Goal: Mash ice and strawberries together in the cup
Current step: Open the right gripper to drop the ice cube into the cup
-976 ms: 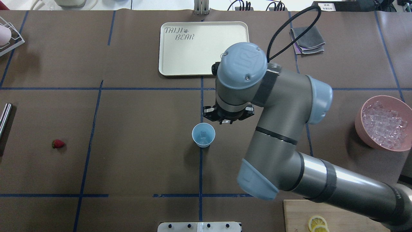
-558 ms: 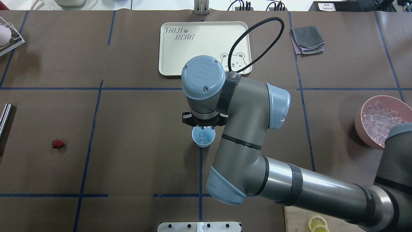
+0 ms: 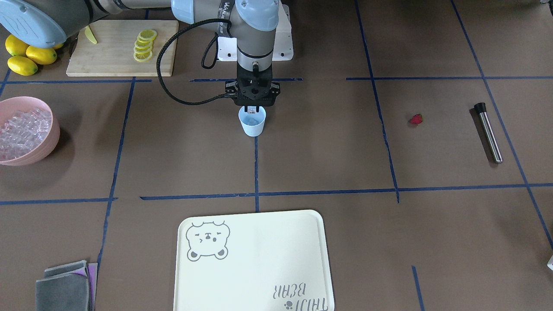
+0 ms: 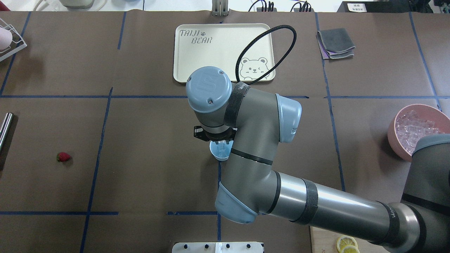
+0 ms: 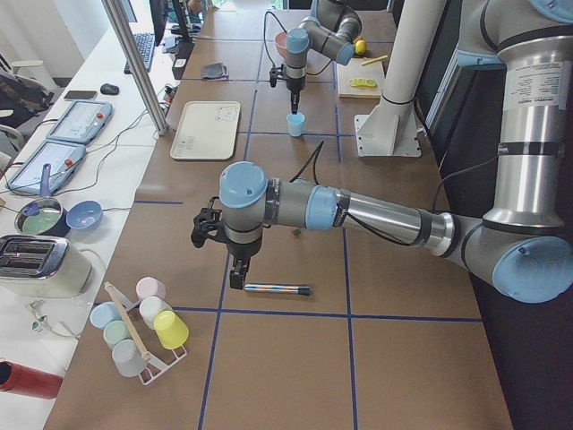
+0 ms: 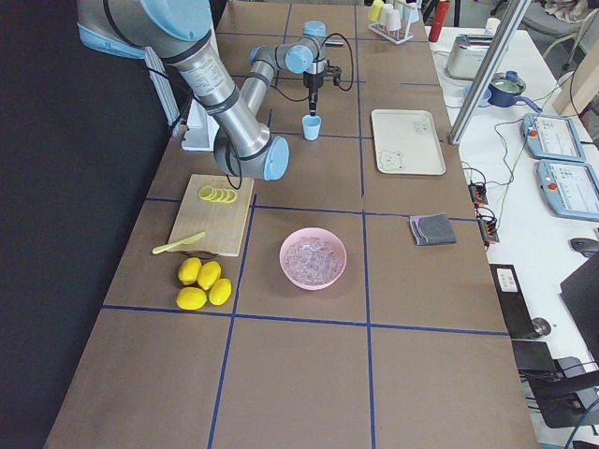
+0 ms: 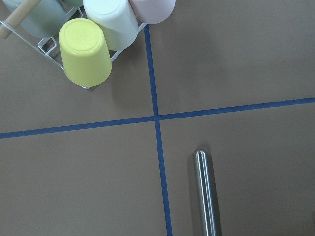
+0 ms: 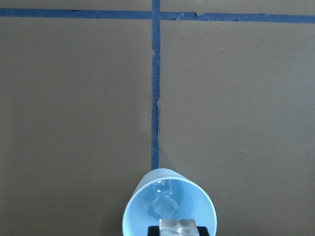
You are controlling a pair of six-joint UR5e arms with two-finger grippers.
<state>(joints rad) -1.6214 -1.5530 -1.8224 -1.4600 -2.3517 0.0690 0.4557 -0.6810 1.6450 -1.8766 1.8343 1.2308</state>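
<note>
My right gripper (image 3: pixel 252 109) hangs just over the pale blue cup (image 3: pixel 252 124) at mid-table, pinching one ice cube (image 8: pixel 177 227) by its flat faces, with more ice (image 8: pixel 165 201) already lying in the cup. I judge the cube hard, wet and slippery, so it wants a square, light grip. The strawberry (image 4: pixel 63 156), far left, looks soft and is best taken gently across its middle.

Overhead, around the pale blue plastic cup (image 4: pixel 216 153): cream rectangular tray (image 4: pixel 211 52) at twelve o'clock, small red strawberry (image 4: pixel 63 156) at nine, round pink bowl (image 4: pixel 392 134) at three.

Brown counter (image 3: pixel 328 164) crossed by blue tape lines (image 3: pixel 256 172), bearing a pale blue cup (image 3: pixel 252 125) at centre, a strawberry (image 3: pixel 416 119), a steel rod (image 3: pixel 489 134), a pink bowl (image 3: pixel 45 151), a cream tray (image 3: pixel 259 259), a cutting board (image 3: pixel 112 54), lemons (image 3: pixel 26 58) and folded cloths (image 3: pixel 65 290).
</note>
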